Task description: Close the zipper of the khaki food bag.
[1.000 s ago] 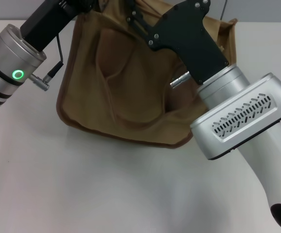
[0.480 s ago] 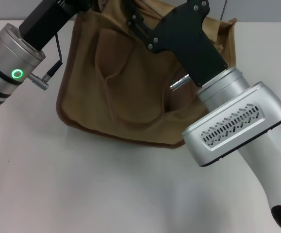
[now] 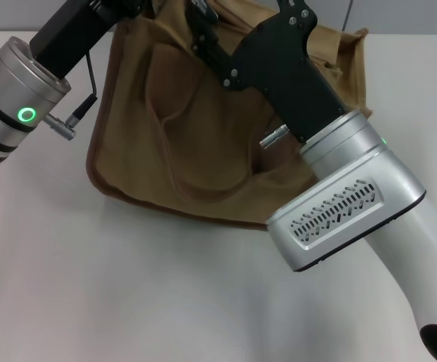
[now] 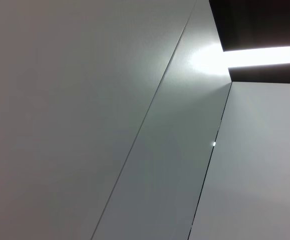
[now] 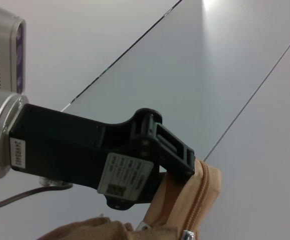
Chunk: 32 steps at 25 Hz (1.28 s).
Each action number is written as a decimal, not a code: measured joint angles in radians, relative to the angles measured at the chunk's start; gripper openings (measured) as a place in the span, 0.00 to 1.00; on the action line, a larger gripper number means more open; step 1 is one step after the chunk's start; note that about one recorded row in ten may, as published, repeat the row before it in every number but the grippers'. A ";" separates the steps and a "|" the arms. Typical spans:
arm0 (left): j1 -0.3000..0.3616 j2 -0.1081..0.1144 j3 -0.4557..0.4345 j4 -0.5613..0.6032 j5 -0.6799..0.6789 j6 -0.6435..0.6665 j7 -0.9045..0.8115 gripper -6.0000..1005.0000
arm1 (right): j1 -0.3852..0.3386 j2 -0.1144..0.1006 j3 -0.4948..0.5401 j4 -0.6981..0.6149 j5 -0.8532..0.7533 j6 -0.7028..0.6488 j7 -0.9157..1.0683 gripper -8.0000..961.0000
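The khaki food bag [image 3: 203,143] stands on the white worktop [image 3: 127,286], its top held up by the left arm. In the right wrist view the left gripper [image 5: 177,152] has its fingers [image 5: 182,162] closed on the bag's top corner, right at the end of the zipper [image 5: 201,202]. The right gripper [image 3: 203,34] reaches to the bag's top edge beside it; its fingers are open.
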 joint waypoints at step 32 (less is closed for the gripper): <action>0.008 0.000 0.000 -0.011 -0.002 0.008 0.000 0.03 | -0.001 0.000 -0.001 0.010 -0.004 0.042 0.007 0.07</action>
